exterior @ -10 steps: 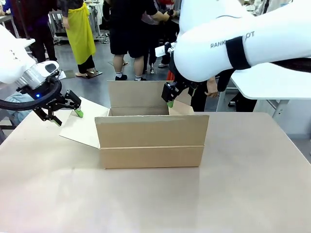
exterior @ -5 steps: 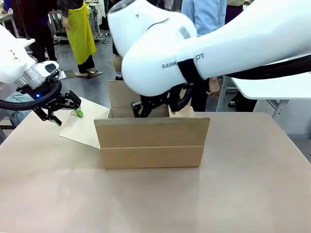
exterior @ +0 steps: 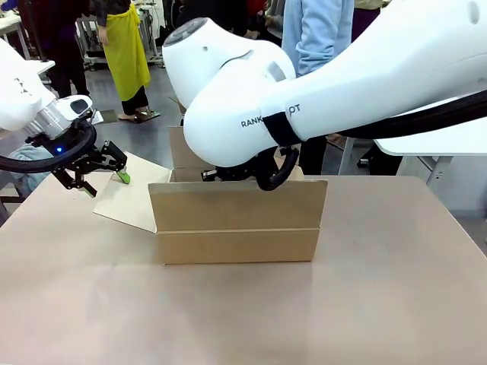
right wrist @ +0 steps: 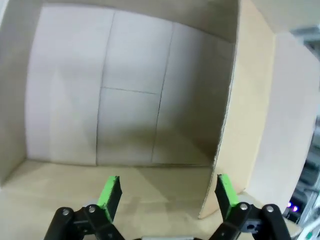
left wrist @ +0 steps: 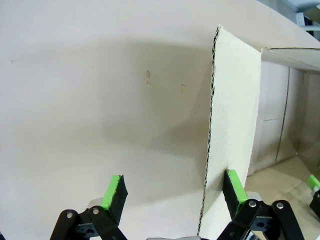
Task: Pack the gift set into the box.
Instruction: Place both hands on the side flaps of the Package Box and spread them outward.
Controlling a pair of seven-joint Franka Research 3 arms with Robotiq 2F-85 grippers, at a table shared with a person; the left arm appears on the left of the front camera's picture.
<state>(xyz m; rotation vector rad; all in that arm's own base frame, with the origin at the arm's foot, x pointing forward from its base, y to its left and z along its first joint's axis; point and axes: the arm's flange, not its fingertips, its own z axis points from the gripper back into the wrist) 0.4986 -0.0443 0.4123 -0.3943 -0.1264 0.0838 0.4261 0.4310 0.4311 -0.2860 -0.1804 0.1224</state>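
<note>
Box [exterior: 236, 220] sits mid-table [exterior: 396, 304] in the front view, top open. Near flap [exterior: 236, 204] and far flap [exterior: 190, 146] both stand upright. The side flap [exterior: 133, 198] on the robot's left splays outward and down toward the table. Left gripper [exterior: 107, 185] is at that flap's outer corner, fingers spread, one green pad over the flap's upper edge. Right arm [exterior: 342, 76] reaches across from the right and bends down into the box. Its wrist drops behind the near flap, so its gripper is hidden from this angle. People stand beyond the far side, one in a yellow apron [exterior: 128, 53].

Left wrist view: jaws wide apart, nothing clamped. The side flap's corrugated edge runs up between the two pads [left wrist: 114, 192]. The picture-right pad lies against the flap's face; the other sits well apart from it over bare table. Past the flap, the box's inner wall and floor show.

Right wrist view: right gripper [right wrist: 167, 187] is down inside the box, fingers apart, nothing between the pads. It faces the cardboard floor and creased inner walls. A raw cardboard edge rises just above the picture-right pad.
</note>
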